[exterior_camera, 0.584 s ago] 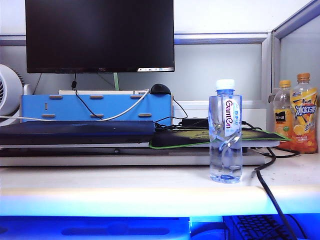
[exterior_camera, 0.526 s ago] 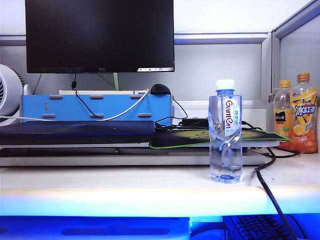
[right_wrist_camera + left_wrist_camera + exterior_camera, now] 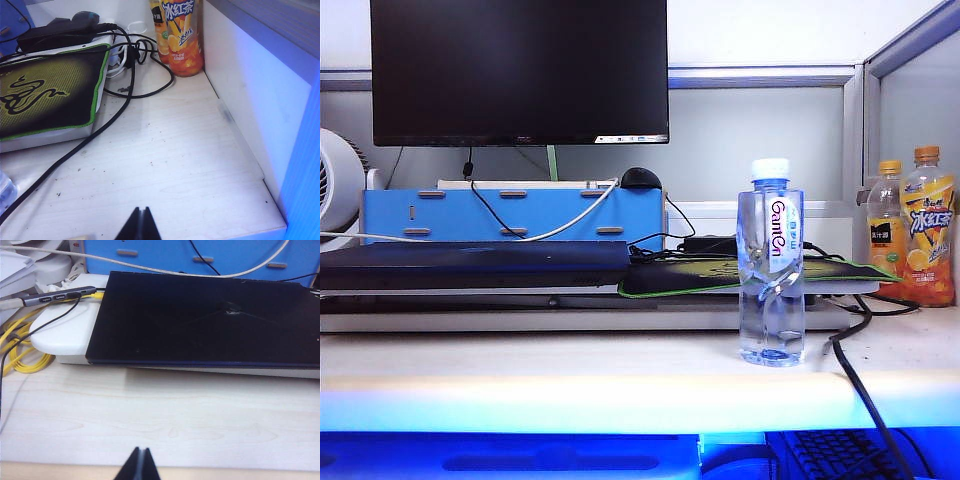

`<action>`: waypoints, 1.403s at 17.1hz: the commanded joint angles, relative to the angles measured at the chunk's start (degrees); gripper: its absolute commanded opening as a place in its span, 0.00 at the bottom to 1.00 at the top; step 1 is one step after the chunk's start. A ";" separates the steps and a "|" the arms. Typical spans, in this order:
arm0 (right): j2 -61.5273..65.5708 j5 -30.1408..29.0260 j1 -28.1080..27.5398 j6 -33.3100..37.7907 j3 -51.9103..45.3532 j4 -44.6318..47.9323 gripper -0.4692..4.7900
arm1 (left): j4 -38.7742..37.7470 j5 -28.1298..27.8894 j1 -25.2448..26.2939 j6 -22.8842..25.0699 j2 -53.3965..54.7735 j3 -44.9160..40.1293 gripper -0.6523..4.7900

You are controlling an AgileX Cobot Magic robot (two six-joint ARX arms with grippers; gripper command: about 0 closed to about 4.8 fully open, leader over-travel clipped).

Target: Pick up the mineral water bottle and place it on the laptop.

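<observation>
Low over the near edge of the pale wood-grain bench (image 3: 160, 415), the left tool (image 3: 139, 465) shows its dark fingertips pressed together, pointing toward the laptop (image 3: 205, 320), a thin matte navy-black slab lying flat on a white stand. The right tool (image 3: 139, 225), likewise pressed together and holding nothing, hangs above bare bench beside a black cable (image 3: 75, 150) and a green-edged mouse pad (image 3: 50, 90). The mineral water bottle (image 3: 771, 265), clear, twisted and ribbed, white-capped, stands upright near the bench's front, right of the laptop.
</observation>
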 commanded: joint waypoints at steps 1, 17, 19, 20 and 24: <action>0.50 -0.22 0.02 -0.02 -0.11 -0.13 0.70 | -0.17 0.20 0.02 0.04 0.00 0.07 0.12; 28.98 -5.01 29.48 3.32 9.62 13.77 1.00 | -0.17 0.20 0.02 0.04 0.00 0.07 0.12; 37.77 -1.55 32.37 3.04 12.24 18.16 1.00 | -0.15 0.20 0.02 0.04 0.00 0.07 0.12; 42.80 0.83 33.46 1.81 14.36 21.86 1.00 | -0.15 0.20 0.02 0.04 -0.02 0.07 0.12; 46.99 1.90 33.51 1.38 19.37 27.26 0.94 | -0.15 0.20 0.02 0.04 -0.02 0.07 0.12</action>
